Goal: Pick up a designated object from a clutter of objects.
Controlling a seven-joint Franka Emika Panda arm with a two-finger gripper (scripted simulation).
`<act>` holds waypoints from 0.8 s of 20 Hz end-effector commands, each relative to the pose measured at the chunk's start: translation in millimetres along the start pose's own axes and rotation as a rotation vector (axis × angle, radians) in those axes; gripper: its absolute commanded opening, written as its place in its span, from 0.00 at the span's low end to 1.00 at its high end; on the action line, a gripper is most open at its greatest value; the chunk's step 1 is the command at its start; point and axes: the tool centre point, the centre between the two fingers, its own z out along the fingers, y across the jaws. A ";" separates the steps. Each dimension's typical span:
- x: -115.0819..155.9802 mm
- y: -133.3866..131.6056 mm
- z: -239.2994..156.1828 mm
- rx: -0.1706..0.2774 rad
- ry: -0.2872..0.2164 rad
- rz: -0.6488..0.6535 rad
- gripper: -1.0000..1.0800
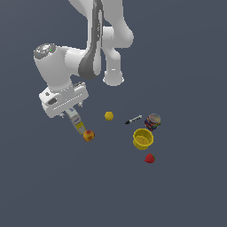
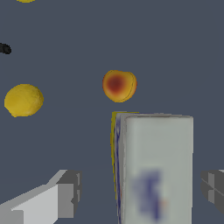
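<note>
Carton (image 2: 154, 168) is sitting between the pincer (image 1: 75, 116) fingers — pincer spread, not gripping, gaps showing both sides. Orange-red fruit (image 1: 88, 135) is lying just beside its yellow end — risking a nudge, or off-centre closing twisting it.

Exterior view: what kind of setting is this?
A simulated tabletop test scene, it seems: a flat, featureless dark grey-blue surface, a white robot arm, and scattered small items like a round yellow cup.
</note>
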 end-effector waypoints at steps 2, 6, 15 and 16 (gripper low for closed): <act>0.1 0.1 11.9 0.000 0.000 -0.001 0.96; 0.3 0.6 16.4 0.000 0.000 -0.001 0.96; 0.3 0.6 16.4 0.000 0.000 -0.001 0.00; 0.3 0.6 16.4 0.000 0.000 -0.001 0.00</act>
